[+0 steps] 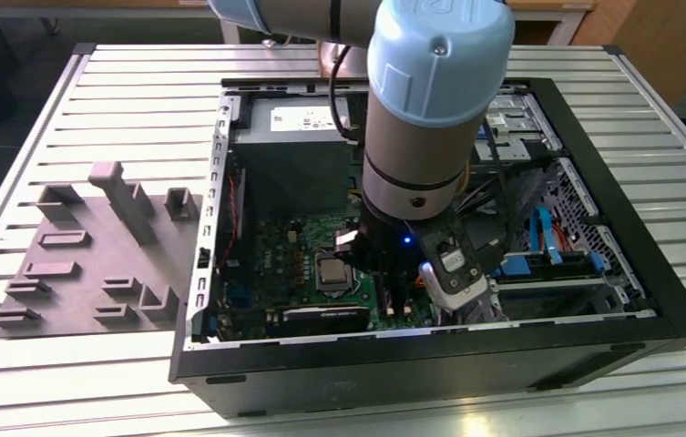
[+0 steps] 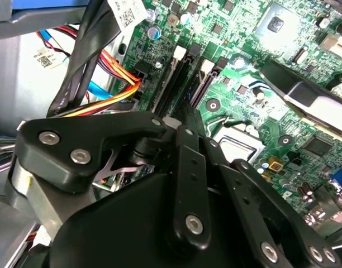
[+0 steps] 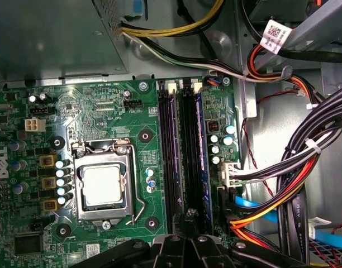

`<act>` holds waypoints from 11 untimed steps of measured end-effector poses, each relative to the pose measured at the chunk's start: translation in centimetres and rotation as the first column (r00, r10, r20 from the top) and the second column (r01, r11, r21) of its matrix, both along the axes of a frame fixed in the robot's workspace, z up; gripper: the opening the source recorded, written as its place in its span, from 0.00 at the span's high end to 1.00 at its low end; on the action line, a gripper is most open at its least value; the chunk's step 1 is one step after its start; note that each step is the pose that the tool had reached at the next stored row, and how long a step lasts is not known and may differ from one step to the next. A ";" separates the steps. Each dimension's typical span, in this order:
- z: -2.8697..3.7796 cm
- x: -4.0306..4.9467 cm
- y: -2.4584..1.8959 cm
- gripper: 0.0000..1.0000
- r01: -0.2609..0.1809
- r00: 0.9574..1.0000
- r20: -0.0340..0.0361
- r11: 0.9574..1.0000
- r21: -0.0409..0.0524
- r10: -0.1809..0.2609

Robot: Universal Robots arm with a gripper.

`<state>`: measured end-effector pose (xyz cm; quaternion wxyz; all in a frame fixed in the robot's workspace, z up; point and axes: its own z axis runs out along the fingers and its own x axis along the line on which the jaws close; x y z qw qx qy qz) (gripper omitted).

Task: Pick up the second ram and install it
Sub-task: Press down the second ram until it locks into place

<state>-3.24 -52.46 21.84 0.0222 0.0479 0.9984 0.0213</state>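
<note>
Two dark strips stand in the memory slots beside the processor [image 3: 102, 187]. The second ram [image 3: 169, 151] is judged to be the strip nearer the processor, though this is not certain. The gripper [image 3: 189, 219] is poised at the slots' near end, its fingers drawn together with nothing seen between them. Such a stick is light, stiff and fragile, and is best held by its long edges. Bundled cables [image 3: 271, 206] crowd one side of the slots. A grey tray [image 1: 87, 255] lies on the tabletop [image 1: 136, 82] at the exterior view's left.

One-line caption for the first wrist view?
Gripper poised over the motherboard's memory slots, beside the processor socket.
</note>
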 end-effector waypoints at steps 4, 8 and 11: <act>0.75 0.00 -0.01 0.89 0.000 1.000 0.000 1.000 -0.001 0.000; 1.55 0.00 -0.02 0.89 0.000 1.000 0.000 1.000 -0.001 0.000; 2.06 0.00 -0.02 0.89 0.000 1.000 0.000 1.000 -0.001 0.000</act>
